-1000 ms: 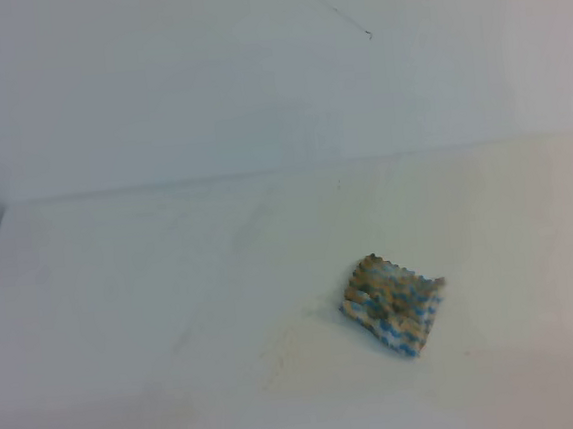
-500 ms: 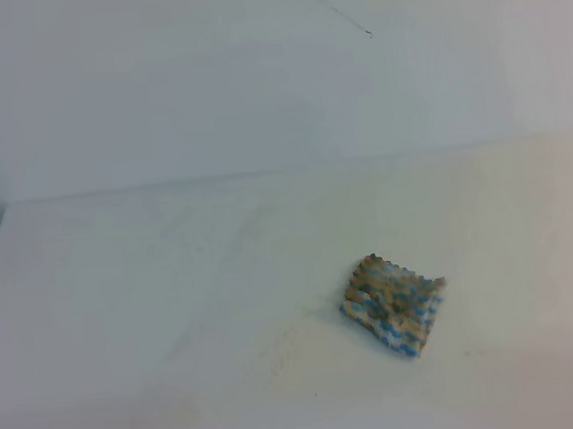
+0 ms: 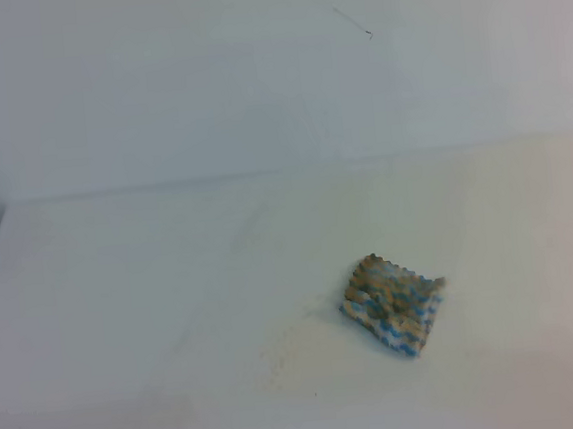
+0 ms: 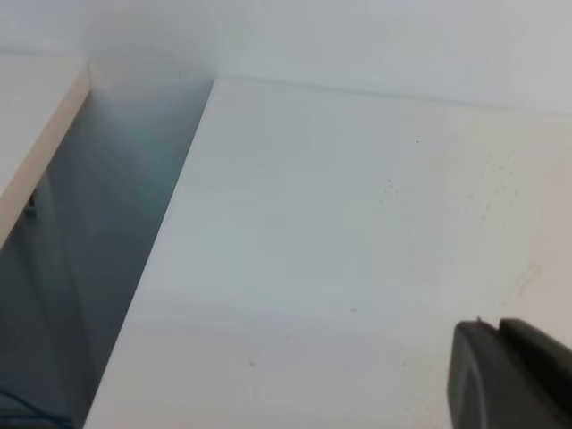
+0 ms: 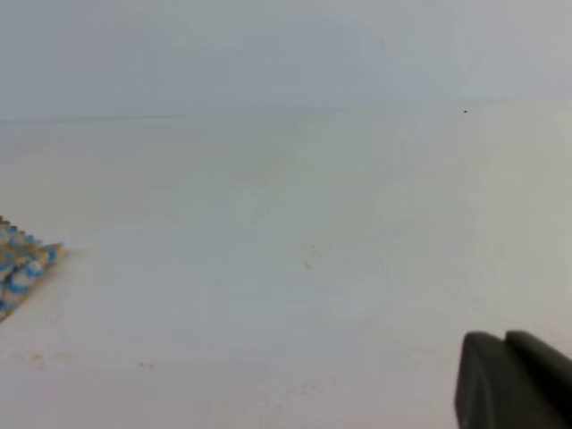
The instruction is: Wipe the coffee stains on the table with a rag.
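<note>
The rag (image 3: 393, 304) lies crumpled on the desk (image 3: 122, 289), alone, with a faint yellowish film (image 3: 288, 350) just left of it. The right gripper (image 5: 514, 380), jaws together, sits well right of the rag; the left gripper (image 4: 509, 375) looks closed, far left of it.

High camera looks down on the table (image 3: 125, 319); both wrist cameras skim low over it (right one shares the rag (image 5: 18, 268)).

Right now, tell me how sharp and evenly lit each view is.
Exterior high view: soft, washed-out, the rag blurred, the table faintly yellowish. Left wrist view: even light, a shadowed gap beside the table edge. Right wrist view: hazy, the rag cut off at the left edge.
</note>
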Robot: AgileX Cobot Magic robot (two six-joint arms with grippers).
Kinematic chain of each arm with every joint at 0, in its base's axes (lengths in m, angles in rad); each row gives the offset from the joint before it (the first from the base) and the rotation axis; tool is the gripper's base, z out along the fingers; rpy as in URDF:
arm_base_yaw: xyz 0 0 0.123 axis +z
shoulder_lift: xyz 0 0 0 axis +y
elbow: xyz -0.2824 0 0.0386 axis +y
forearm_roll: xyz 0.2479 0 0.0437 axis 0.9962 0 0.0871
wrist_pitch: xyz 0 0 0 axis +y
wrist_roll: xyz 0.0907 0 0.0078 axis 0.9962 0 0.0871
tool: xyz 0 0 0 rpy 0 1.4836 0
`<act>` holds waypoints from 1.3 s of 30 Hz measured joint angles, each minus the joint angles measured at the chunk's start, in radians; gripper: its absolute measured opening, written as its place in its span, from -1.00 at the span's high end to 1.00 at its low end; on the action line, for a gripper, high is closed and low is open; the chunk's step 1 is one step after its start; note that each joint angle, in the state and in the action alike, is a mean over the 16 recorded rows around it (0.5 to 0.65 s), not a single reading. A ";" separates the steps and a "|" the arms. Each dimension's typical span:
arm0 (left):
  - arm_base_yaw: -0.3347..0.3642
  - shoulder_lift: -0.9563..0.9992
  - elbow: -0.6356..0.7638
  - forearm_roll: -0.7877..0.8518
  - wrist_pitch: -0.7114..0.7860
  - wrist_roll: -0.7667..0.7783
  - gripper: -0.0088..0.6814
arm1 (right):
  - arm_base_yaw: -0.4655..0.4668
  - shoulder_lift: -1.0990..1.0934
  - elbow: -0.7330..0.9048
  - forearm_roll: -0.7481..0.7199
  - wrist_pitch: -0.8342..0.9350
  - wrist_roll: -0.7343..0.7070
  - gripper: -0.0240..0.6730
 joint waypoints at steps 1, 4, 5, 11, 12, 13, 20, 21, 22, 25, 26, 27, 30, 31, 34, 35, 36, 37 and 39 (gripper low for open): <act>0.000 0.000 0.000 0.000 0.000 0.000 0.97 | 0.000 0.000 0.000 0.000 0.000 0.000 0.94; 0.000 0.000 0.000 0.000 0.000 0.000 0.97 | 0.000 0.001 0.000 0.000 -0.002 0.000 0.94; 0.000 0.000 0.000 0.000 0.000 0.000 0.97 | 0.000 0.001 0.000 0.000 -0.003 0.000 0.94; 0.000 0.000 0.000 0.000 0.000 0.000 0.97 | 0.000 0.001 0.000 0.000 -0.001 0.000 0.94; 0.000 0.000 0.000 0.000 0.000 0.000 0.97 | 0.000 0.001 0.000 0.000 0.000 0.000 0.94; 0.000 0.000 0.000 0.000 0.000 0.000 0.97 | 0.000 0.001 0.000 0.000 -0.001 0.000 0.94; 0.000 0.000 0.000 0.000 0.000 0.000 0.97 | 0.000 0.001 0.002 0.000 0.001 0.000 0.94; 0.000 0.000 0.000 0.000 0.000 0.000 0.97 | 0.000 0.001 0.000 0.000 0.002 0.000 0.94; 0.000 0.000 0.000 0.000 0.000 0.000 0.97 | 0.000 0.001 0.000 0.000 0.002 0.000 0.94; 0.000 0.000 0.000 0.000 0.000 0.000 0.97 | 0.000 0.001 0.002 0.000 0.003 0.000 0.94; 0.000 0.000 0.000 0.000 0.000 0.000 0.97 | 0.000 0.001 0.002 0.000 0.004 0.001 0.94; 0.000 0.000 0.000 0.000 0.000 0.000 0.97 | 0.000 0.001 0.000 0.000 0.004 0.001 0.94; 0.000 0.000 0.000 0.000 0.000 0.000 0.97 | 0.000 0.001 -0.002 0.000 0.006 0.001 0.94; 0.000 0.000 0.000 0.000 0.000 0.000 0.97 | 0.000 0.001 -0.002 0.000 0.006 0.001 0.94; 0.000 0.000 0.000 0.000 0.000 0.000 0.97 | 0.000 0.001 -0.004 0.000 0.006 0.001 0.94; 0.000 0.000 0.000 0.000 0.000 0.000 0.97 | 0.000 0.001 -0.004 0.000 0.007 0.001 0.94; 0.000 0.000 0.000 0.000 0.000 0.000 0.97 | 0.000 0.001 -0.004 0.000 0.007 0.001 0.94; 0.000 0.000 0.000 0.000 0.000 0.000 0.97 | 0.000 0.001 -0.002 0.000 0.007 0.001 0.94; 0.000 0.000 0.000 0.000 0.000 0.000 0.97 | 0.000 0.001 -0.002 0.000 0.006 0.001 0.94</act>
